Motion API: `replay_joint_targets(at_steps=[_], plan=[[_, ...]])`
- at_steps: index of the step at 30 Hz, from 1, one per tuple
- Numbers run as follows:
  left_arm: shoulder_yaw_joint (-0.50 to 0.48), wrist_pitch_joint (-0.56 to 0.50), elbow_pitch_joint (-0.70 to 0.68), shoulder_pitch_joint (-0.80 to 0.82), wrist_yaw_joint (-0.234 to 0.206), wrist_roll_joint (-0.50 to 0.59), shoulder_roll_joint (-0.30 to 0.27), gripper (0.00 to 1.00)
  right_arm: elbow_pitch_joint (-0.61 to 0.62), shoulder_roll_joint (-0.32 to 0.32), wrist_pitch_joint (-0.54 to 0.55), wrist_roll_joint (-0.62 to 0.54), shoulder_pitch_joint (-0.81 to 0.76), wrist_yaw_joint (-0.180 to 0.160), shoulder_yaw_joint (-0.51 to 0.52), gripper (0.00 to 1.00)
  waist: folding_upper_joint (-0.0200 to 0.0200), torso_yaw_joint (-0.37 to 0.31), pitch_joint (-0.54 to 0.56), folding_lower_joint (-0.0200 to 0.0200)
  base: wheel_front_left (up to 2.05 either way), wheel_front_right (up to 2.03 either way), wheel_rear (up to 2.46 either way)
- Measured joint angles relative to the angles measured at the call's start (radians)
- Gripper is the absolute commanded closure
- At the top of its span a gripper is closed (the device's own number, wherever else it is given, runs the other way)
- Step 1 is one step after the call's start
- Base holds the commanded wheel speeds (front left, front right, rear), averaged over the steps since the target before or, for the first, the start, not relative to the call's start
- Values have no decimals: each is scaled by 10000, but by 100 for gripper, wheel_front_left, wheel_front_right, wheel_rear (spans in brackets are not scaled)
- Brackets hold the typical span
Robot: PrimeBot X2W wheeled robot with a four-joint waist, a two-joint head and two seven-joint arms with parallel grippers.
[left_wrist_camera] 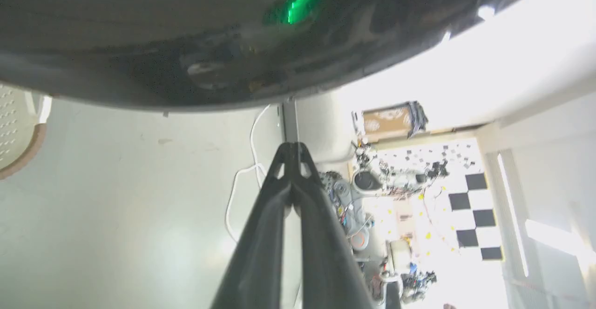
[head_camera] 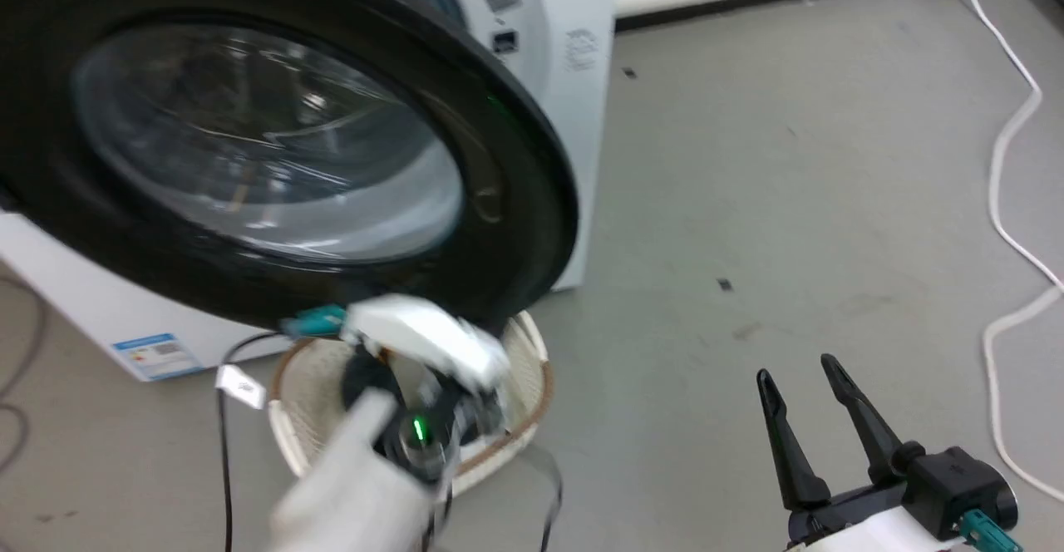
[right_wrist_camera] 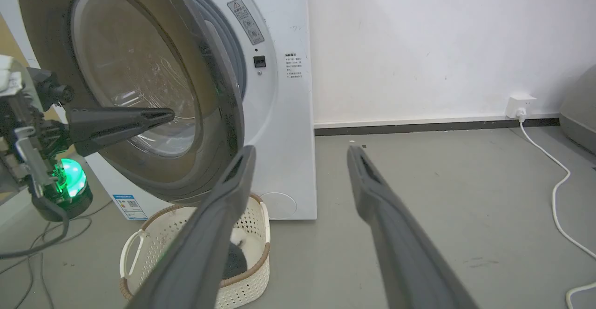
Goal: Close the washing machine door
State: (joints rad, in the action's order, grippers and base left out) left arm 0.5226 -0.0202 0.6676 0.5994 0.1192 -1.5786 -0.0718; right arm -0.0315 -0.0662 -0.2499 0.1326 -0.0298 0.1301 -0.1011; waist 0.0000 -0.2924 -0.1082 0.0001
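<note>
The door (head_camera: 515,203) is seen swung out from the front of the washer (head_camera: 582,161), its wide black rim and bulged glass turned away from the port. In the right wrist view the door (right_wrist_camera: 135,67) is set at an angle to the washer (right_wrist_camera: 284,137), and a gap is left between its right edge and the grey ring of the port.

Before the washer's front, across the door's glass, the left gripper (right_wrist_camera: 167,113) is seen with its fingers pressed together and nothing pinched between them. Whether the door is touched cannot be told. In the left wrist view the joined tips of the left gripper (left_wrist_camera: 291,151) are found just below the glossy rim of the door (left_wrist_camera: 139,43). In the head view the left arm (head_camera: 357,485) is blurred, raised under the door's lower rim.

At the foot of the washer, beneath the door, a basket (head_camera: 532,352) is set on the floor (head_camera: 748,161). In the right wrist view something dark and something white are seen lying in the basket (right_wrist_camera: 260,262).

Well to the right of the washer, over bare floor, the right gripper (head_camera: 798,373) is held with its fingers spread wide and nothing between them, apart from the door. The same spread is shown in its own view (right_wrist_camera: 301,150).

Farthest right of the washer, a white cable (head_camera: 1010,145) is trailed across the floor from a socket (right_wrist_camera: 520,102) on the wall
</note>
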Motion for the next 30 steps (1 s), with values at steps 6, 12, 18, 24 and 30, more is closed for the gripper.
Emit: replay_joint_targets(at_steps=[6,12,18,24,30], plan=[[2857,-167,-1446,-1207,71,3304,-1829,100,-40,-82,-21,0,-151,0,44,0,0,749,632,-1,0,0,0],[3653,1137,-2391,-1777,21,5371,-3586,100,-25,-107,-13,92,-428,0,222,0,0,1643,1150,-1,0,0,0],[3173,2564,-3582,-2266,-1394,6778,-4702,100,-15,-123,21,92,-677,0,136,0,0,2496,1592,-1,0,0,0],[506,2769,-5793,-3734,-2936,7829,-4644,100,84,-111,27,94,-784,0,238,0,0,3077,1918,-1,0,0,0],[-1985,2777,-7055,-6011,-3014,9099,-3329,100,104,-90,67,73,-924,0,282,0,0,3315,2029,-2,0,0,0]])
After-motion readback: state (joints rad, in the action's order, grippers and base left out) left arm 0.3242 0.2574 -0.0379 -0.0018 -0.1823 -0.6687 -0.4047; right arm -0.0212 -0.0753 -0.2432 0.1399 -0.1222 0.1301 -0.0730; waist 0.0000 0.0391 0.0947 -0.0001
